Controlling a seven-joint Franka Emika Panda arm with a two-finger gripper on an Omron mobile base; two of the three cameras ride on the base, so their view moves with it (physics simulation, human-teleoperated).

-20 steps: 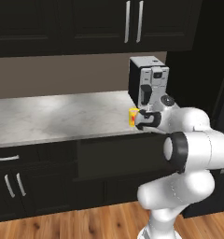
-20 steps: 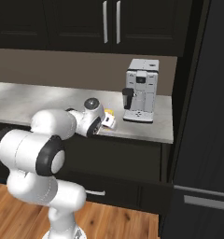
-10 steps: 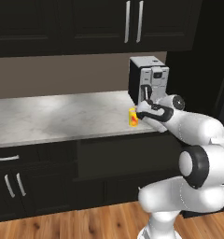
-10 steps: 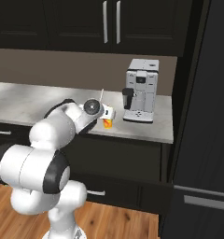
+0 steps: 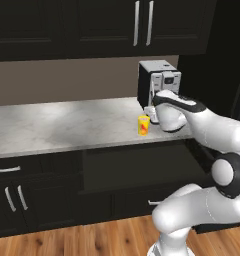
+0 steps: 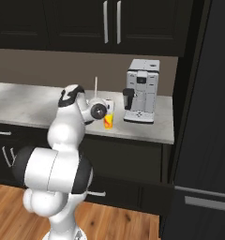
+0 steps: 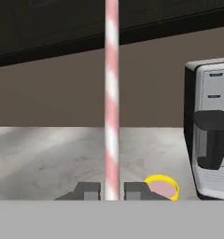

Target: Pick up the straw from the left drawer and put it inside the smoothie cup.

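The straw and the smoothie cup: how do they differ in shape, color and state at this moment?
The straw is long and very thin, while the smoothie cup is short and tapered. The straw has pink and white stripes; the cup is yellow with a red-orange mark. The straw stands upright, held in the gripper above the counter, while the cup sits on it beside the coffee machine. Both are upright.

A white-and-black coffee machine (image 5: 159,85) stands at the tabletop's (image 5: 62,125) three o'clock end, under black upper cabinets (image 5: 92,25).
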